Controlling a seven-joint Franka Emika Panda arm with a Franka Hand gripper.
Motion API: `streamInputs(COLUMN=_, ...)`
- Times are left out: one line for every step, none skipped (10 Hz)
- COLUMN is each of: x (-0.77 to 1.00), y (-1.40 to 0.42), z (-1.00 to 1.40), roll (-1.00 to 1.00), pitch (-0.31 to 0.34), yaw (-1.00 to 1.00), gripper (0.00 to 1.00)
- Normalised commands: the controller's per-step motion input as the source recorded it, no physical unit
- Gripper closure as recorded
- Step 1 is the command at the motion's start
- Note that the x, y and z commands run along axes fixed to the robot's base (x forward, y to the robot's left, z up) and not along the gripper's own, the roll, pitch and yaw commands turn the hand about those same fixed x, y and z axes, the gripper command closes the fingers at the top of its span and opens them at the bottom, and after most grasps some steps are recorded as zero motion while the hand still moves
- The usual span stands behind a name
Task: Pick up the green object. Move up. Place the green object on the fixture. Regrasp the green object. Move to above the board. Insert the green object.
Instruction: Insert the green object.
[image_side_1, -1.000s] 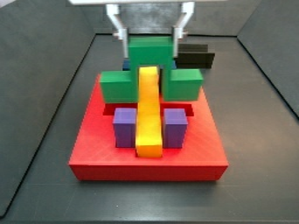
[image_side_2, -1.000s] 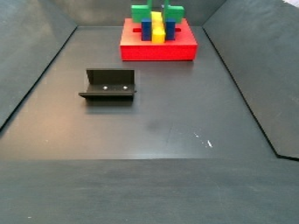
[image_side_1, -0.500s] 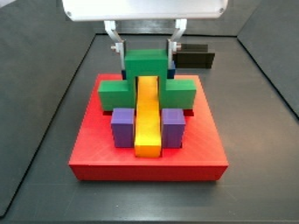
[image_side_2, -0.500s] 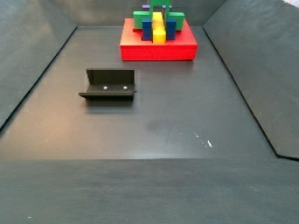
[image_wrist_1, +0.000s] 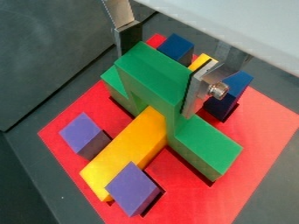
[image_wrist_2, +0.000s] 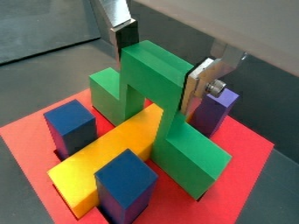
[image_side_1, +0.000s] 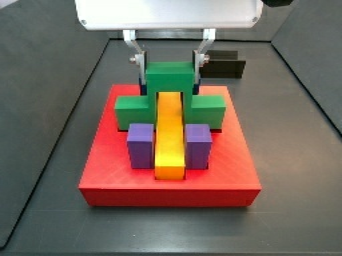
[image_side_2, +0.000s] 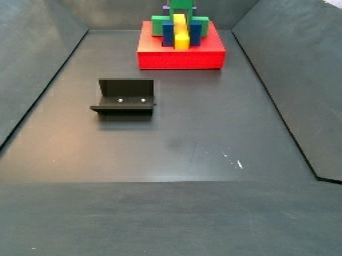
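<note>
Gripper clamps 1 green object on board; 2 purple blocks.

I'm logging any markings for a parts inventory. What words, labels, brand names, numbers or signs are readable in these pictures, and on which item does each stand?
No readable text in any view.
Bright green plastic block, held in the pincer over the flat red board: unmarked.
Long yellow bar, blue blocks, purple blocks: unmarked.
Black fixture: two pale dots only, no letters.
</note>
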Motion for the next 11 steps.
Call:
streamInputs(x=0.09, y=0.00, z=-0.15, roll=-0.13, pitch=0.006, yaw=-0.05, gripper=1.00)
streamInputs(x=0.13, y=-0.01, z=-0.15, roll=-0.11, pitch=0.004, yaw=-0.04, gripper=1.00)
streamInputs(x=0.12, y=-0.02, z=-0.15, roll=-0.10, pitch=0.003, yaw=-0.03, gripper=1.00)
streamInputs(x=0.16, y=-0.03, z=-0.11, roll=-0.11, pitch=0.000, yaw=-0.01, gripper=1.00)
streamInputs(x=0.14, y=0.00, z=-0.16, roll=-0.07, pitch=0.001, yaw=-0.03, gripper=1.00)
streamInputs(x=0.15, y=0.00, z=-0.29, roll=-0.01, pitch=0.007, yaw=-0.04, gripper=1.00)
streamInputs(x=0.26, y=0.00, z=-0.47, roll=0.00, pitch=0.010, yaw=-0.03, gripper=1.00)
streamInputs(x=0.31, y=0.00, z=-0.61, roll=0.01, pitch=0.000, yaw=-0.02, gripper=1.00)
streamInputs(x=0.30, y=-0.01, z=-0.67, roll=0.02, pitch=0.000, yaw=-0.01, gripper=1.00)
streamInputs(x=0.27, y=-0.07, z=-0.73, roll=0.08, pitch=0.000, yaw=-0.01, gripper=1.00)
streamInputs(x=0.23, y=-0.07, z=-0.59, roll=0.07, pitch=0.000, yaw=-0.01, gripper=1.00)
